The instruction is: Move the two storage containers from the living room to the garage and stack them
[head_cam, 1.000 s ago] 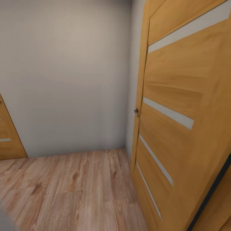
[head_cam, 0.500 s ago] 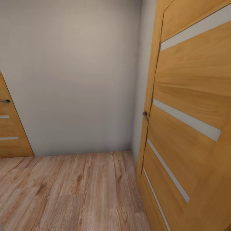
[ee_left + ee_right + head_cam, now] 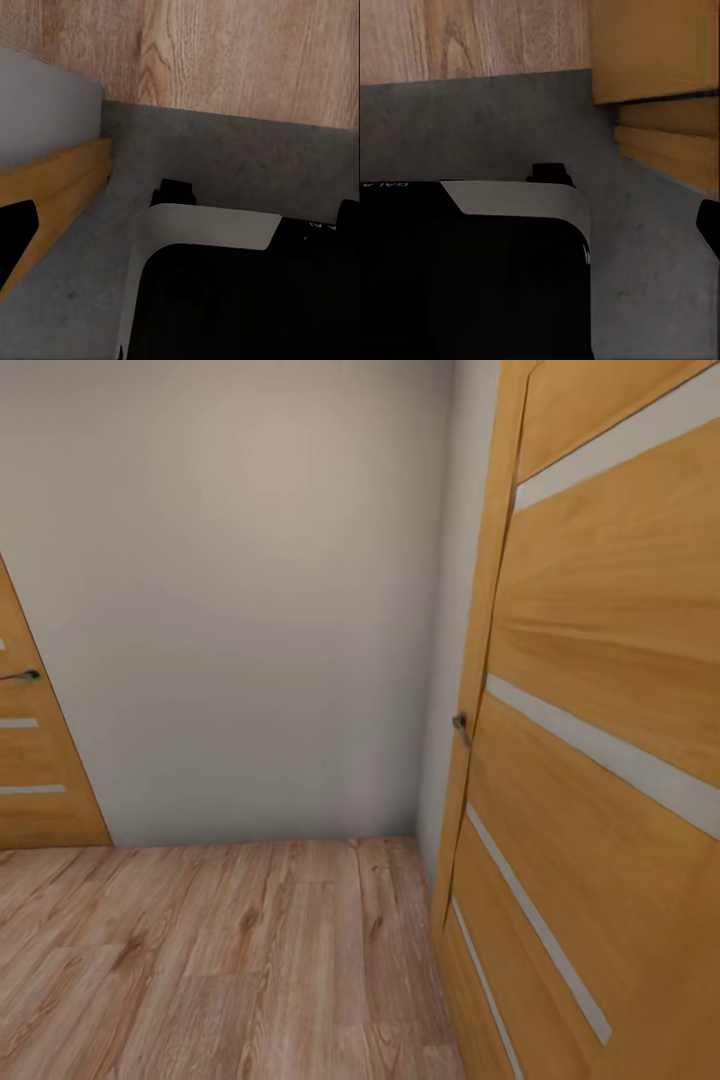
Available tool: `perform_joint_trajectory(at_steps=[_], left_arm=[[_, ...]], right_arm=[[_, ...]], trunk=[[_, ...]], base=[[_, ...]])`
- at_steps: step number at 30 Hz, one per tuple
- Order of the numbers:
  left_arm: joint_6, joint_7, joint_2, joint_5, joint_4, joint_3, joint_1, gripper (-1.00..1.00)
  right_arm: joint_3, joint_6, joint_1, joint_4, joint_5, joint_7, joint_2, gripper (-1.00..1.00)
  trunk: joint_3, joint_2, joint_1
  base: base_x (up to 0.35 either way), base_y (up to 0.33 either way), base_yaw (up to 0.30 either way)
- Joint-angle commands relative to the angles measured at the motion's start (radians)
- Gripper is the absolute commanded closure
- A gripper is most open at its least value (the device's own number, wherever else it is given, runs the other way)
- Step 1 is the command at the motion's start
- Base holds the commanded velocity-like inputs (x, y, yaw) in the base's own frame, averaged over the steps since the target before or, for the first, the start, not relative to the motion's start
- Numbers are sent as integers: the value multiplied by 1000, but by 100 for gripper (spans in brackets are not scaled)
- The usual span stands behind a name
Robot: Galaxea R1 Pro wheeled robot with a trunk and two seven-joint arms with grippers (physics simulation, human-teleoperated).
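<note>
The two storage containers are being sought in vain here: where they lie cannot be told from these pictures, and nothing orange-red is being carried in front of either wrist camera. Nearest, the robot's own black and pale grey base [image 3: 225, 300] is being seen from both wrist views, standing on a strip of dark grey, rough floor [image 3: 247, 157] that is being met just beyond by the light wood-plank flooring [image 3: 230, 960]. Dark shapes at the edges of the wrist views are being taken as possible fingertips [image 3: 16, 225], yet whether the left gripper or the right gripper is spread or pressed together cannot be told. Beside the base, the lower edge of an orange-brown wooden door with pale horizontal strips [image 3: 600, 760] is being passed closely on the right, its small dark handle [image 3: 460, 725] standing at mid height. Farther off, a plain pale grey wall [image 3: 250, 610] is being faced, with a second, similar wooden door [image 3: 35, 780] at the far left. By judgement, the robot is being driven between rooms. No placing or stacking can be confirmed as done, so both containers are being counted as left to fetch, carry and stack in the garage.
</note>
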State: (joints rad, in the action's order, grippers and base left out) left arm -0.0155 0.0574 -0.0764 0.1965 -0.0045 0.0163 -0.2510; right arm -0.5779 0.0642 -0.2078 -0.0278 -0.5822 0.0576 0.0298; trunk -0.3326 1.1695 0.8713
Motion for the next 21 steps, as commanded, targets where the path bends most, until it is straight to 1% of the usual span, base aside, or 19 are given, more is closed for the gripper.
perform_joint_trajectory(at_steps=[1, 5, 9, 21], left_arm=[[-1, 4, 0, 9, 0, 2, -1, -100], [-1, 4, 0, 11, 0, 1, -1, -100], [-1, 4, 0, 15, 0, 1, -1, -100], [-1, 2, 0, 18, 0, 1, -1, -100]], right_arm=[[-8, 5, -1, -3, -8, 1, 1, -100], [-8, 5, -1, -3, -8, 1, 1, -100], [-8, 5, -1, -3, -6, 1, 1, -100], [-8, 5, -1, -3, -5, 1, 1, -100]], trunk=[[-1, 1, 0], [-1, 1, 0], [-1, 1, 0], [-1, 1, 0]], base=[[240, -177, 0], [202, -143, 0], [61, -40, 50], [4, -3, 249]])
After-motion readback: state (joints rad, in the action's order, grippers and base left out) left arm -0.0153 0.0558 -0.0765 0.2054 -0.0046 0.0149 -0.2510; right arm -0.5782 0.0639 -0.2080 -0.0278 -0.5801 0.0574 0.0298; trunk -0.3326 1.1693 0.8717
